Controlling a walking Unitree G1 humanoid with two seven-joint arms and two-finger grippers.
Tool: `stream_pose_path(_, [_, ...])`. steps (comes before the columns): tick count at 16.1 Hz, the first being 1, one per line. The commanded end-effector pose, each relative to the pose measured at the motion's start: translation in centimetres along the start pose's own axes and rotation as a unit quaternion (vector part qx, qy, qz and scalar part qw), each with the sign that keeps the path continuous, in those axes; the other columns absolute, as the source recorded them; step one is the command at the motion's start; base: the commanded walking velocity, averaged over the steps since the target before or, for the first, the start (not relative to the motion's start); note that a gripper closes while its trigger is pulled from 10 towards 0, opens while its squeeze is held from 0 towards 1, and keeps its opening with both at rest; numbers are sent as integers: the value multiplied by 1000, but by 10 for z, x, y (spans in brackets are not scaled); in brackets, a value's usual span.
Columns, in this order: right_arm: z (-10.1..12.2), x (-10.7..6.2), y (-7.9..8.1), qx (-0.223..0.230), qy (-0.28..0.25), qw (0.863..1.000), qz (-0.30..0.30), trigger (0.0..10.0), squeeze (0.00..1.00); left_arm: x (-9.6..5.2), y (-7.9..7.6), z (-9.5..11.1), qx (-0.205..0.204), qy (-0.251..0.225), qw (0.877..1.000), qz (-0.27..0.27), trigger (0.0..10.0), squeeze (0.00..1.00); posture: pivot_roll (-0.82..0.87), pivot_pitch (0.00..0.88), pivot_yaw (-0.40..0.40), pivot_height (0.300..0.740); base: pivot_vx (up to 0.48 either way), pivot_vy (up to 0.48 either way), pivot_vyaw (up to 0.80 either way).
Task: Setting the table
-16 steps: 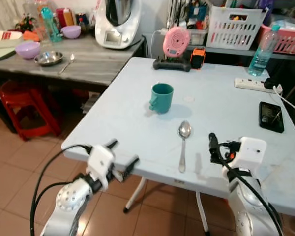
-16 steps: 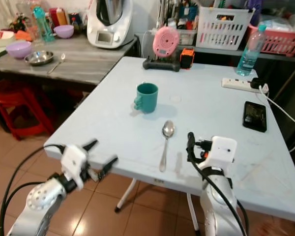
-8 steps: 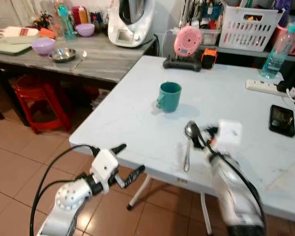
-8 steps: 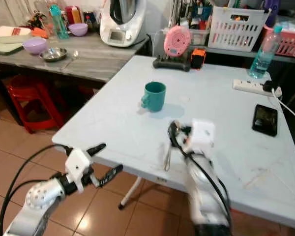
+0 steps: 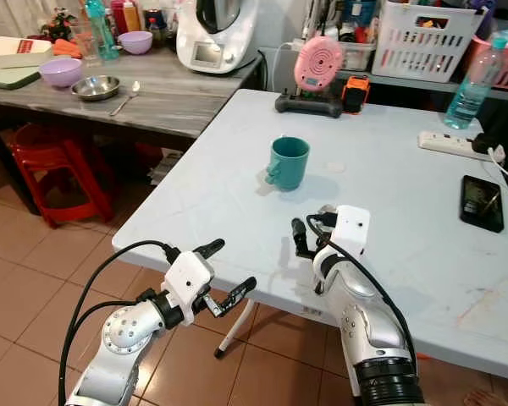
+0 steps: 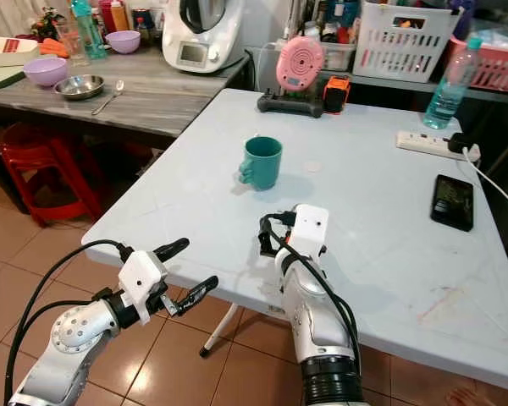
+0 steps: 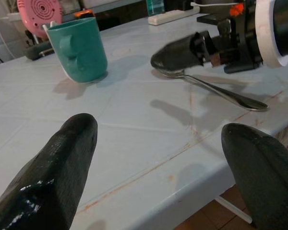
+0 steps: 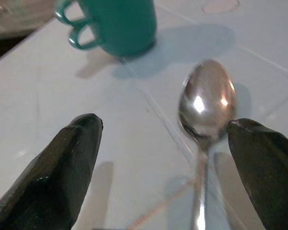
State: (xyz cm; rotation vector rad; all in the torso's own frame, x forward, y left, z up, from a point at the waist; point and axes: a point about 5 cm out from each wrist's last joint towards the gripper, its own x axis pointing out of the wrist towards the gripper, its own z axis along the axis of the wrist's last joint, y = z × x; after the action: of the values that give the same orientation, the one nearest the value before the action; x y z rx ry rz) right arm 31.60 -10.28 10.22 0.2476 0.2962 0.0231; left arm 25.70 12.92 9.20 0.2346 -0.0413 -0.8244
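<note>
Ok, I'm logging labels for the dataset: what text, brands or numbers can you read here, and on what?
None can be read.
Kitchen machine: its front panel is too small and blurred.
Water bottle: its label is too blurred.
Phone: its screen is dark.

Your right gripper [image 6: 269, 237] hangs low over the pale table [image 6: 389, 211], just this side of the green mug [image 6: 261, 162]. Your left gripper [image 6: 184, 271] hovers off the table's near edge, fingers spread.
</note>
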Motion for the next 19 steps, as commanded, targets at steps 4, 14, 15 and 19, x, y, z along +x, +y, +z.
stream_pose_path(4, [-13, -2, -10, -13, 37, 999, -34, 10000, 0, 2, 3, 1, 11, 1, 1000, -4, 10000, 0, 54, 0, -25, 740, 0, 0, 0])
stream_pose_path(14, [-8, 14, -31, -64, 73, 994, -49, 1922, 0, 10, -5, 6, 5, -16, 999, -31, 10000, 0, 40, 0, -18, 740, 0, 0, 0])
stream_pose_path(15, [-8, 15, -30, -67, 74, 994, -44, 4118, 0, 10, -6, 5, 4, -16, 999, -31, 10000, 0, 41, 0, -19, 740, 0, 0, 0])
stream_pose_path(19, [-2, 24, -21, -77, 61, 995, -24, 10000, 0, 10, -7, 4, 2, -13, 999, -32, 10000, 0, 43, 0, -21, 740, 0, 0, 0])
